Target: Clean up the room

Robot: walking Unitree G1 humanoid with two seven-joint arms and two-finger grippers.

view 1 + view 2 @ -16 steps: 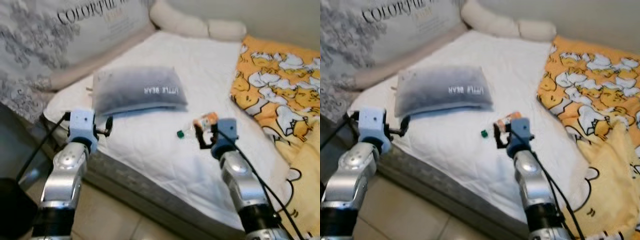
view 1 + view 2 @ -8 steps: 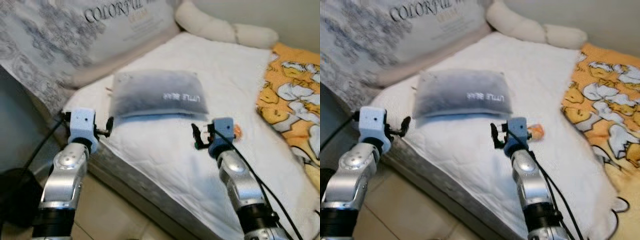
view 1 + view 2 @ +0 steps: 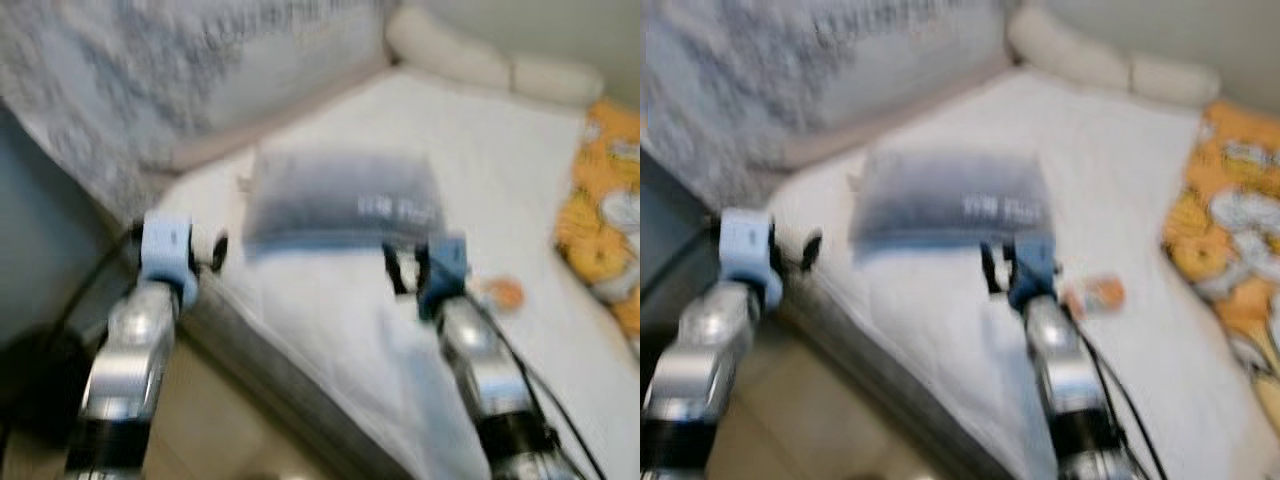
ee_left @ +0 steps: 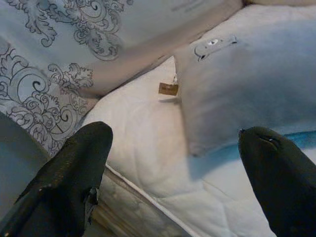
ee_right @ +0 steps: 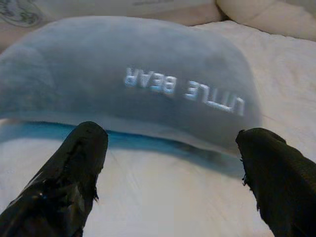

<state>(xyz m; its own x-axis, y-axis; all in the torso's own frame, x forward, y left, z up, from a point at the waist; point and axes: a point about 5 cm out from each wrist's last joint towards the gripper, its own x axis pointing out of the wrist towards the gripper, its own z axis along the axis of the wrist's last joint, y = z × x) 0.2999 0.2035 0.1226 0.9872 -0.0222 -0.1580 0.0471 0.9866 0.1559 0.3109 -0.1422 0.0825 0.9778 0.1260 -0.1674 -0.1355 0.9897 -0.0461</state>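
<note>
Your left gripper (image 4: 175, 163) is hovering with its fingers (image 4: 69, 177) spread wide and empty, just short of the bed (image 3: 330, 330) corner, with the grey pillow (image 4: 256, 94) lying ahead of them and a patterned cushion (image 4: 89, 44) beyond. Your right gripper (image 5: 170, 168) is hanging over the white sheet with its fingers (image 5: 64, 177) parted and holding nothing, the pillow's lettered edge sitting just ahead of them. A small orange item (image 3: 505, 293), too blurred to identify, is lying to their right.
</note>
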